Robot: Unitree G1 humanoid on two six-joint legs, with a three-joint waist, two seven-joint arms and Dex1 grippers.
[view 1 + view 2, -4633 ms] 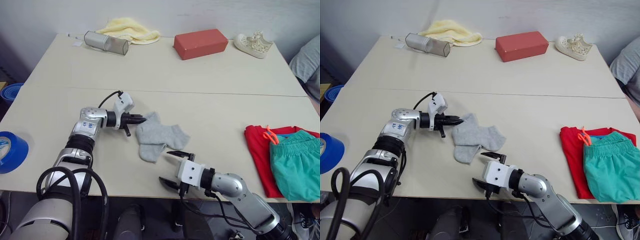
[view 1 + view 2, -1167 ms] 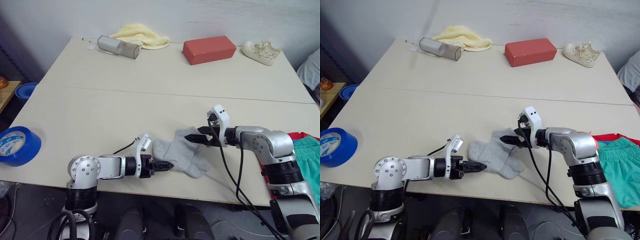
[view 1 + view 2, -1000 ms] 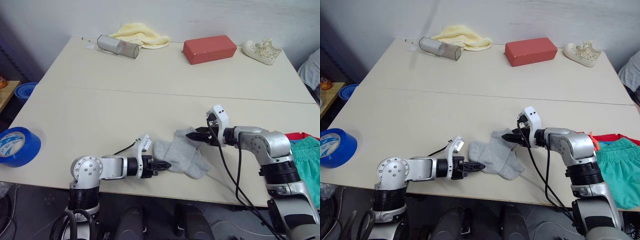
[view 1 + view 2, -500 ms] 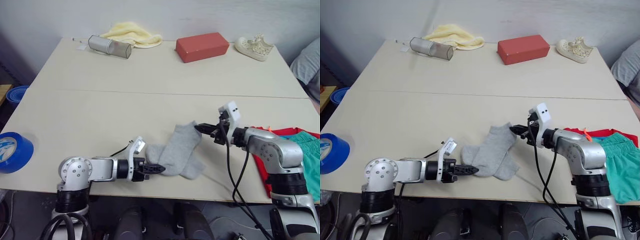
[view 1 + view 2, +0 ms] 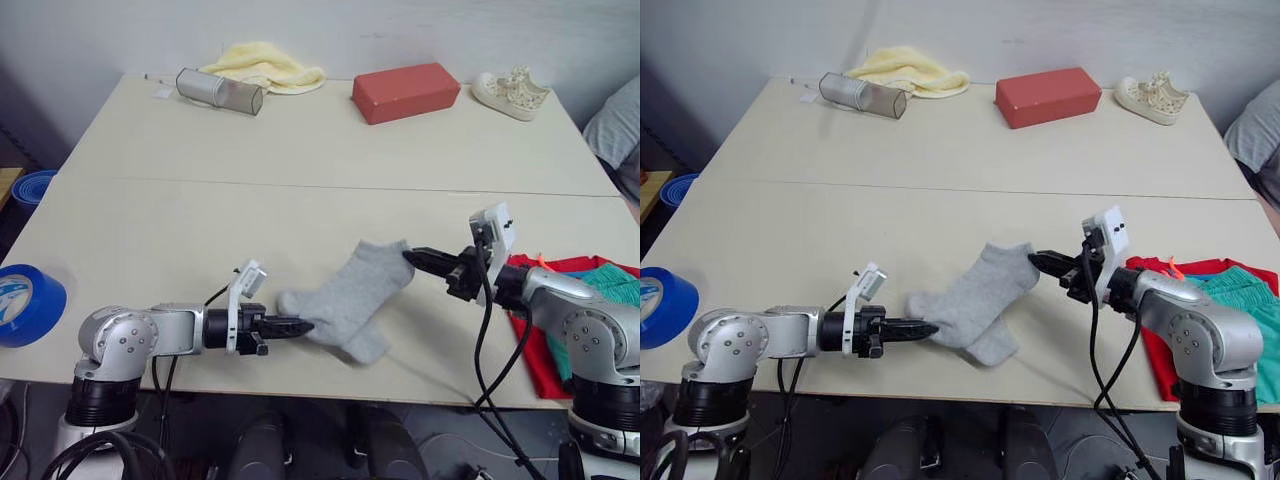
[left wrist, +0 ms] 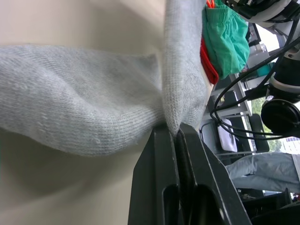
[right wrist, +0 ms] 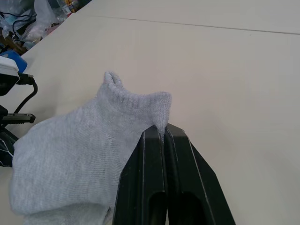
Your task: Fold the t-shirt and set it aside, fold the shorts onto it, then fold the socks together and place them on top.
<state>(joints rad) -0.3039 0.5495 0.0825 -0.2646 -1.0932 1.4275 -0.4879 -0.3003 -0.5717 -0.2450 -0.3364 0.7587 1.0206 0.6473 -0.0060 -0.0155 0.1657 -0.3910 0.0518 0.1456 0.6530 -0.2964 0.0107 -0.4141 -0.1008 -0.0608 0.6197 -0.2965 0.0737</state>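
The light grey socks [image 5: 350, 298] are stretched between my two grippers just above the table's front middle. My left gripper [image 5: 302, 326] is shut on their near left end, and the pinch on grey knit shows in the left wrist view [image 6: 176, 133]. My right gripper [image 5: 412, 257] is shut on the cuff at their right end, as the right wrist view [image 7: 161, 129] shows. The red t-shirt [image 5: 525, 335] lies folded at the table's right edge with the teal shorts [image 5: 622, 285] and their orange drawstring on top.
Along the far edge of the table [image 5: 300, 150] lie a metal mesh cylinder [image 5: 215, 92], a pale yellow cloth [image 5: 262, 65], a red-brown block [image 5: 405, 91] and a white sneaker [image 5: 512, 92]. A blue tape roll [image 5: 25, 302] sits on the table at its front left corner.
My right gripper has shut on the sock cuff and pulled it to the right. My left gripper drew back leftward, still shut on the other end, so the socks are stretched out.
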